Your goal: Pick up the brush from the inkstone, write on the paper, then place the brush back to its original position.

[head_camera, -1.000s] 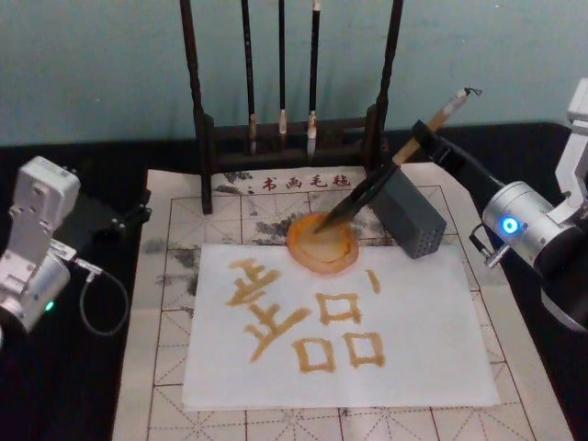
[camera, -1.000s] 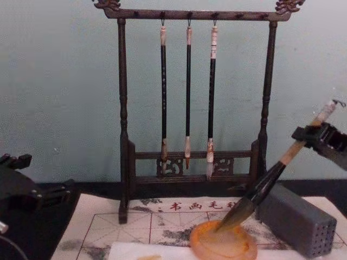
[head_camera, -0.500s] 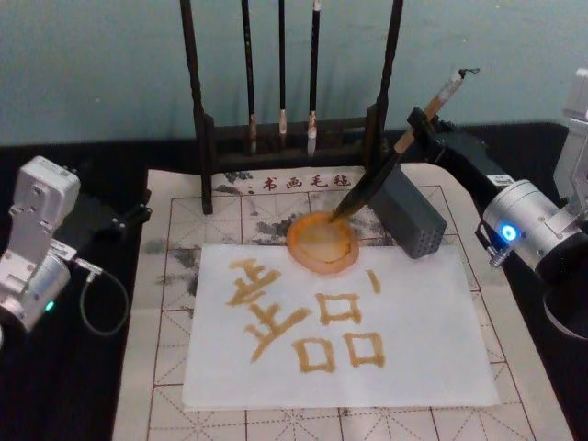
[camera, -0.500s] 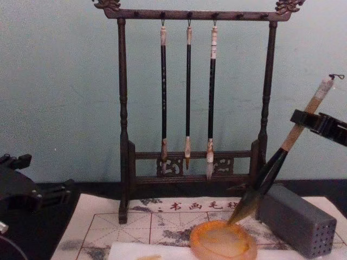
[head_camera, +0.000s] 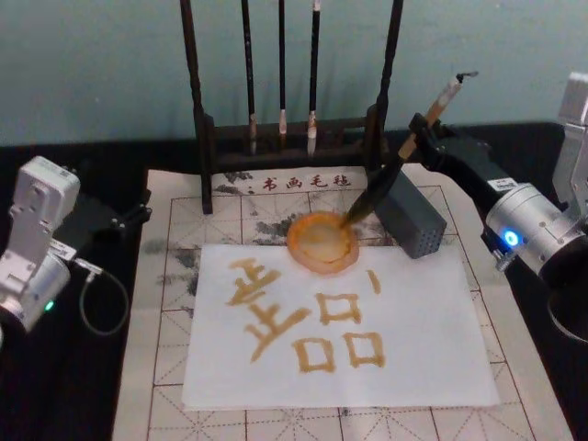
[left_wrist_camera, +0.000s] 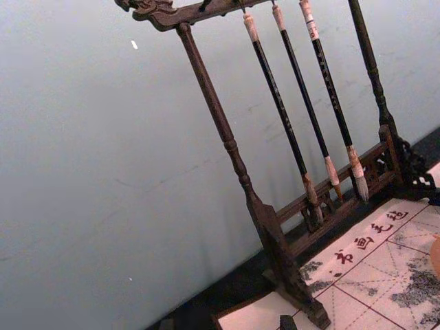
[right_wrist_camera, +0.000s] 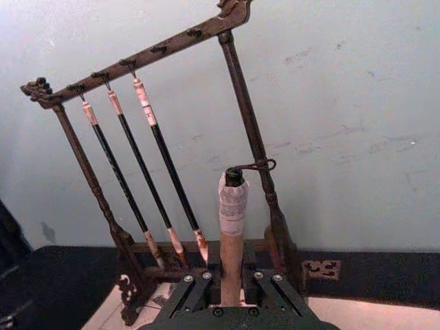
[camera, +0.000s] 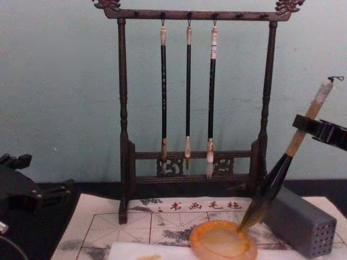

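Note:
My right gripper [head_camera: 421, 130] is shut on the brush [head_camera: 393, 162] at its tan upper handle, holding it tilted. The dark bristle tip [camera: 246, 221] rests at the right rim of the orange inkstone [head_camera: 322, 243], also seen low in the chest view as the inkstone [camera: 222, 241]. In the right wrist view the brush handle [right_wrist_camera: 232, 237] rises between the black fingers [right_wrist_camera: 194, 285]. The white paper [head_camera: 340, 322] lies in front of the inkstone and bears amber characters. My left gripper [head_camera: 138, 213] is parked at the left edge of the mat.
A dark wooden rack [head_camera: 289, 129] with three thin hanging brushes [camera: 187, 95] stands behind the inkstone. A grey block with small holes [head_camera: 411, 214] sits right of the inkstone, under the brush. The gridded cream mat [head_camera: 165, 367] lies beneath everything.
The brush has swung more upright and its tip has slid from inside the inkstone to its right rim. The right arm has shifted slightly right. The left arm has stayed still.

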Tool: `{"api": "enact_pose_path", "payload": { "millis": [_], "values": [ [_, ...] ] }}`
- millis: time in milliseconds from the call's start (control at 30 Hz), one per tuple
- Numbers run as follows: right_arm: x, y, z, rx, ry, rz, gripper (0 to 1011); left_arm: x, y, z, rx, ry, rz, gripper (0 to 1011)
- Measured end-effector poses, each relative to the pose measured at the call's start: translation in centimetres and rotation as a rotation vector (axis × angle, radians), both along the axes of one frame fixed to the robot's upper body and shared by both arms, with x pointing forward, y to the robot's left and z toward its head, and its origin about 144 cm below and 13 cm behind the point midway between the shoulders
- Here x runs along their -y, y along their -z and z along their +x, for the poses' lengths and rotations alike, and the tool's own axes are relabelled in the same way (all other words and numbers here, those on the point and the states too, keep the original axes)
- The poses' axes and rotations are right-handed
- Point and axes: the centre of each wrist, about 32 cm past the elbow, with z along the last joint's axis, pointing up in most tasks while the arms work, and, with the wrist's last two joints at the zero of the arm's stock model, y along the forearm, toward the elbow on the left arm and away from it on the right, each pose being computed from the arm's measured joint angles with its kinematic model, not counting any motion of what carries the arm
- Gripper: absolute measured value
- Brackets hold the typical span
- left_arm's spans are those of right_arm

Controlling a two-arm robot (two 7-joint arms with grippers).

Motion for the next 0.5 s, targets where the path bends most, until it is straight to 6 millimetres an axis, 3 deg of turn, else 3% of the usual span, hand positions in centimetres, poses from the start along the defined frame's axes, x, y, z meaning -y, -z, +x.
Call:
{"api": "enact_pose_path", "payload": {
  "millis": [500],
  "values": [
    [0.16, -0.23, -0.31, 0.025, 0.019, -0.045, 198, 0.00, 0.00, 0.00, 0.000, 0.000, 0.000, 1001]
  ]
}}
